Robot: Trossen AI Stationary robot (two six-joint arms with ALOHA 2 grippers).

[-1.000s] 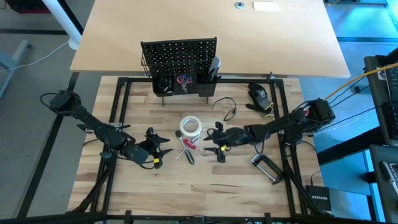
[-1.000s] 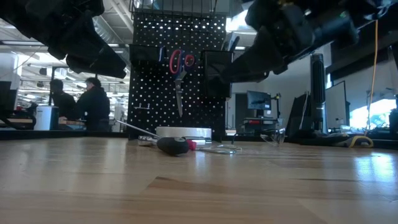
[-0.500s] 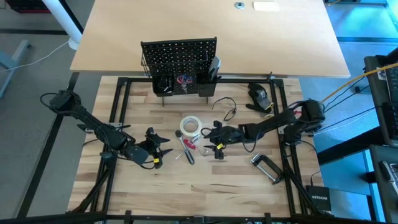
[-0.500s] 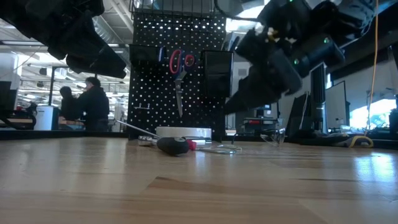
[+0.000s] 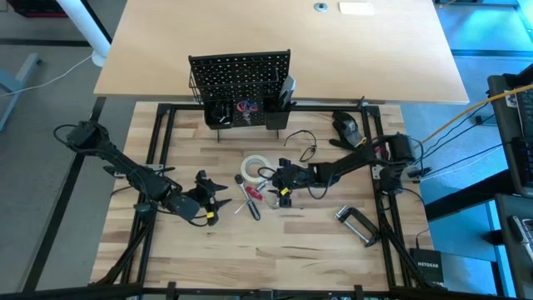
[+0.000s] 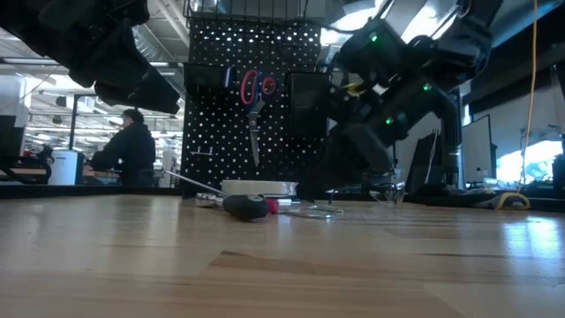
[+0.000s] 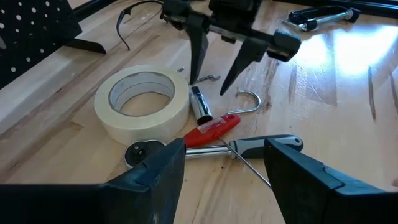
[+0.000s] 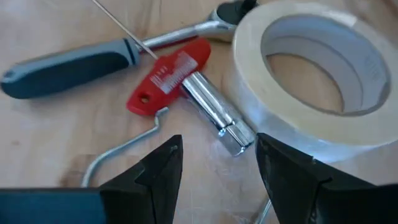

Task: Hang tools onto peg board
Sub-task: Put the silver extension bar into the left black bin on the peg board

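High view: right gripper [image 5: 281,185], jaws apart and empty, hovers just beside the tape roll [image 5: 255,167]; left gripper [image 5: 218,202] waits open nearby. Beyond them, peg board [image 5: 240,72] cups [image 5: 276,107] hold tools, scissors [image 5: 245,107] hanging.

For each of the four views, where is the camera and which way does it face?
High view: above, looking straight down at the table; both arms show.
Low view: at tabletop height, facing the peg board; arms enter from above.
Left wrist view: behind the left gripper, open, facing the right gripper, also open.
Right wrist view: close above the tools, own fingers showing.
Shared: the white tape roll shows in both wrist views.
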